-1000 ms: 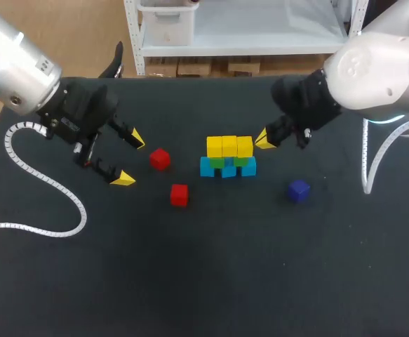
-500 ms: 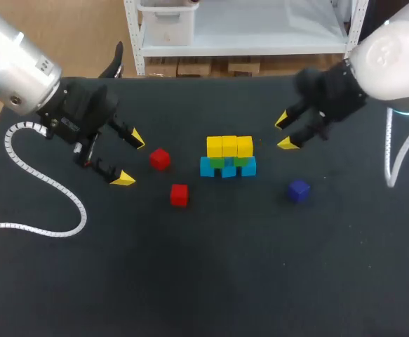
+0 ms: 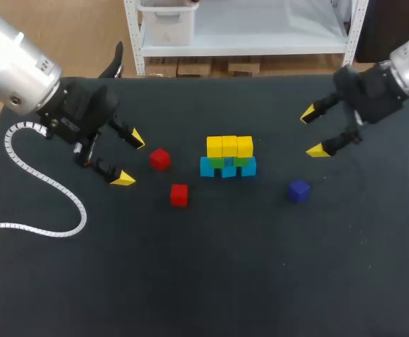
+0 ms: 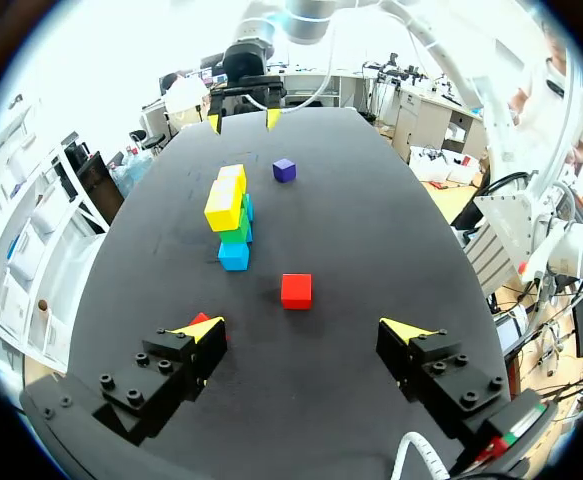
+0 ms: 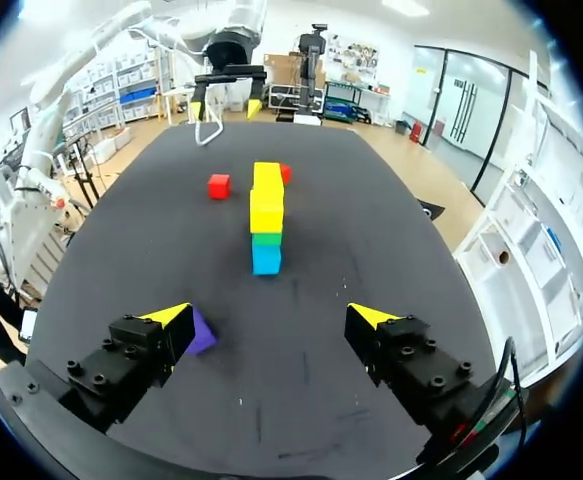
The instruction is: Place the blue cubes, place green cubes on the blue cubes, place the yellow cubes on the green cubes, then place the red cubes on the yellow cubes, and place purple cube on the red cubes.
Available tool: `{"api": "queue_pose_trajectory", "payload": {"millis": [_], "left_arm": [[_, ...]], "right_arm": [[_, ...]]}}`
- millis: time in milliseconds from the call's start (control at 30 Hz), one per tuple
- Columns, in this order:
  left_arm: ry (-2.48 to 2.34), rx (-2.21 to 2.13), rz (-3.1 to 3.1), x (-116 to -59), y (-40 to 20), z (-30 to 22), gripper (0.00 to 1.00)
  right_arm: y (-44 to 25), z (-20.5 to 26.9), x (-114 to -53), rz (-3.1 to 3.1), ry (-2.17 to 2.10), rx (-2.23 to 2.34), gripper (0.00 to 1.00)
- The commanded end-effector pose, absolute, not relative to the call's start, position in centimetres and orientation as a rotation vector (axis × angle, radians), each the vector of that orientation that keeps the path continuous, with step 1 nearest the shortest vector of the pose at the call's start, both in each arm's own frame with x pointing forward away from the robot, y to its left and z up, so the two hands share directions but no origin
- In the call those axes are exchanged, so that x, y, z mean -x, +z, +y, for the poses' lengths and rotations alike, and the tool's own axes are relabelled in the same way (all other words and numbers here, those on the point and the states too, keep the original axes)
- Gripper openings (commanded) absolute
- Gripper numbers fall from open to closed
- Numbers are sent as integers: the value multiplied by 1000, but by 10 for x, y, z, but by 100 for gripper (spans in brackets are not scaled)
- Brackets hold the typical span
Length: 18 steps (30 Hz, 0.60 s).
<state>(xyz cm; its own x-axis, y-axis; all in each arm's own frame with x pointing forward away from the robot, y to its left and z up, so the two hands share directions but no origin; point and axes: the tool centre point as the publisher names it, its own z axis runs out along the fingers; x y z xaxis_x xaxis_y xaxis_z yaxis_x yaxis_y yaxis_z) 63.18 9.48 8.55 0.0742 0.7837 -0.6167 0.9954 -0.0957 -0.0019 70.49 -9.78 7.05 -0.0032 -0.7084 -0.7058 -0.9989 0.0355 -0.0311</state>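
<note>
My left gripper is released, fingers wide, just left of one small red cube; a second red cube lies nearer. Mid-table stand the blue cubes, with green cubes on them and yellow cubes on top. My right gripper, also released, hangs to their right, with the small purple cube nearer.

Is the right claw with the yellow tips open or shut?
Open: the right gripper has its two yellow tips far apart, with nothing between them.

Tabletop: matt black, smooth, no shine.
Yellow cubes: smooth, evenly coloured, slight sheen.
Left arm: smooth silver-grey shell, satin gloss.
Cable sleeve: white ribbed plastic.
</note>
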Motion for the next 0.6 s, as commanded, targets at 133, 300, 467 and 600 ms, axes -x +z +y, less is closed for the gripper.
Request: {"api": "queue_pose_trajectory", "payload": {"millis": [133,300,467,600], "left_arm": [[-668,-1935,1757,-631,85,96,100],[-668,-1935,1757,-631,85,96,100],[-668,-1935,1757,-631,85,96,100],[-668,-1935,1757,-631,85,96,100]], "right_arm": [[73,-130,-707,1731,752,1704,100],[72,-141,-707,1689,783,1706,100],[72,-145,-705,1645,814,1734,100],[72,-145,-705,1645,814,1734,100]]}}
